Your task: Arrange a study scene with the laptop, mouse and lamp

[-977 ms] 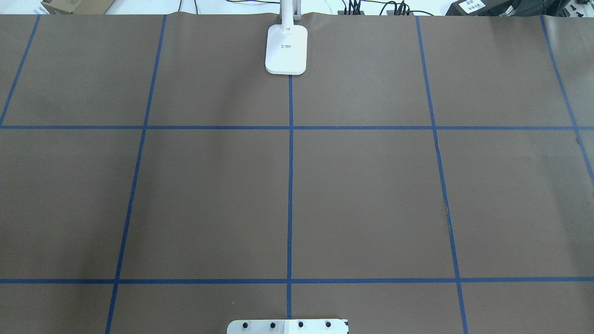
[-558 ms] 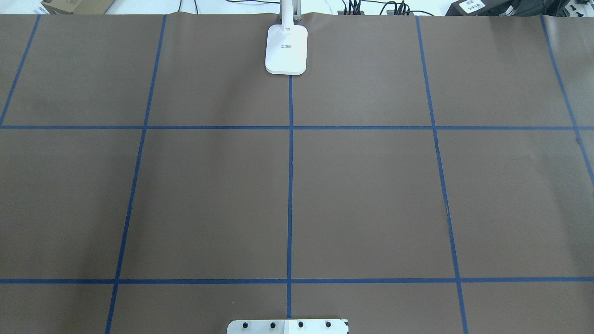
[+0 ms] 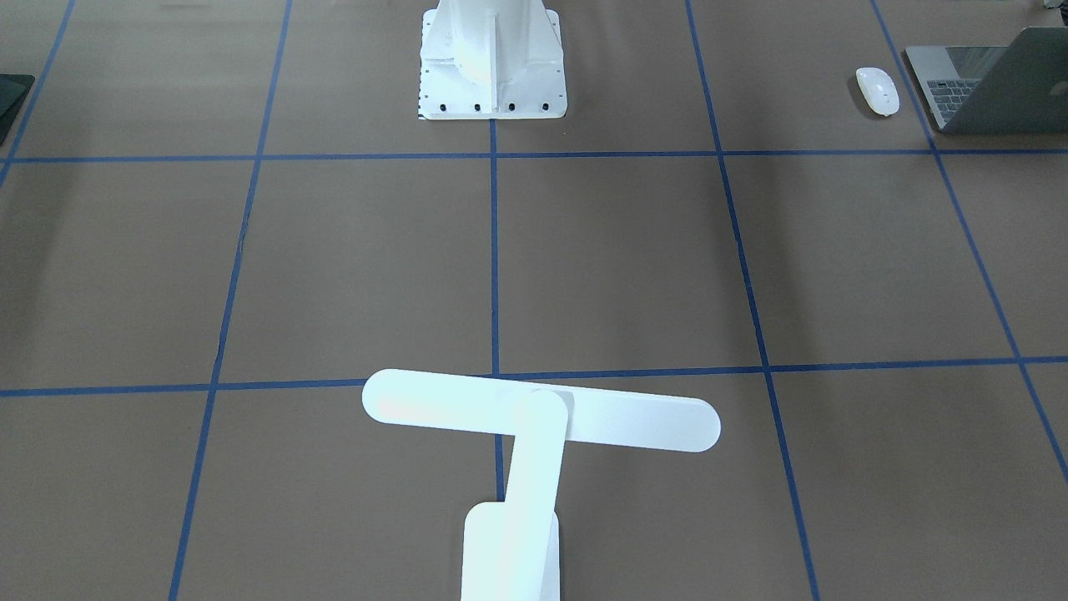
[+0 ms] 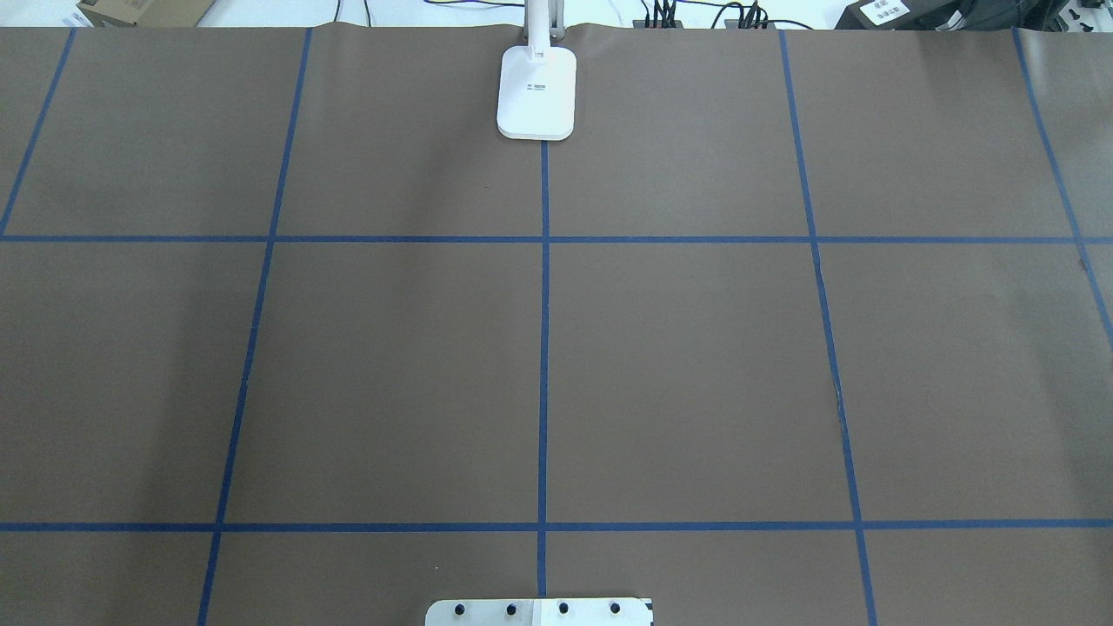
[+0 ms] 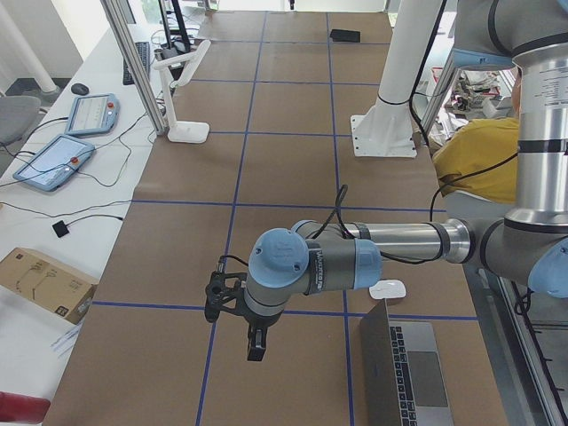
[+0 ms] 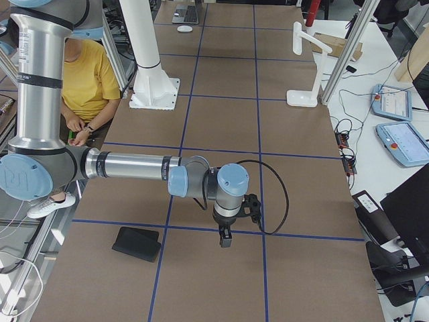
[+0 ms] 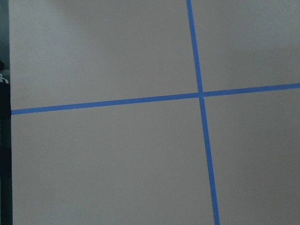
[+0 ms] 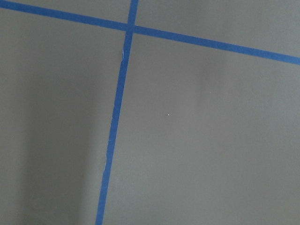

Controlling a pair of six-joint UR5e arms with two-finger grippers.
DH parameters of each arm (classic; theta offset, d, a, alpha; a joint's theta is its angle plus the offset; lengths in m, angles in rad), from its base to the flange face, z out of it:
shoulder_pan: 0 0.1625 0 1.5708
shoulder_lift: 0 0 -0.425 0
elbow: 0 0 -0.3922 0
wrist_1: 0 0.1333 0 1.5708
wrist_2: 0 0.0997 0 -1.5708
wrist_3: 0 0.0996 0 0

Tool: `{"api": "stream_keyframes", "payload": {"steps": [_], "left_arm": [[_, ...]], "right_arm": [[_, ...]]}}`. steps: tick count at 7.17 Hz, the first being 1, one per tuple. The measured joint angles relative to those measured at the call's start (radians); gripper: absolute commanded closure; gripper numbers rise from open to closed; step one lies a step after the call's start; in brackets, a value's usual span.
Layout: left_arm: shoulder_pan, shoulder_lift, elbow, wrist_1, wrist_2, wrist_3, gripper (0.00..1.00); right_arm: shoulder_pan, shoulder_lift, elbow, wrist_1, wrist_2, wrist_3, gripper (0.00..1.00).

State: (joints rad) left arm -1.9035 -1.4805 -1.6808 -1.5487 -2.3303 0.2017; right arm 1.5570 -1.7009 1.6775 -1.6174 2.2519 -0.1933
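Brown table [image 5: 284,169], mouse [image 5: 387,289] near left pincer [image 5: 256,348]

- Shows the table [image 4: 696,348] under brown paper, crossed by a grid of blue tape lines [image 4: 543,348].
- Bears the lamp [image 3: 534,417] upright on the middle line, at the edge far from the robot.
- Carries the white bolted pedestal [image 3: 492,58] at the robot's edge.
- Holds the open laptop [image 3: 993,83] at the robot's left end, the mouse [image 3: 878,90] just beside it, apart.
- Has a black mat [image 6: 137,243] flat at the right end.
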Motion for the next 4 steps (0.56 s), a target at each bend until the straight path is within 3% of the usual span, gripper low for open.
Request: {"api": "stream_keyframes", "payload": {"steps": [4], "left_arm": [[-0.188,0.044,-0.057,0.283,0.007,-0.089,0.0]], "right_arm": [[0.0,-0.001,-0.002,0.001,0.0,0.0,0.0]]}}
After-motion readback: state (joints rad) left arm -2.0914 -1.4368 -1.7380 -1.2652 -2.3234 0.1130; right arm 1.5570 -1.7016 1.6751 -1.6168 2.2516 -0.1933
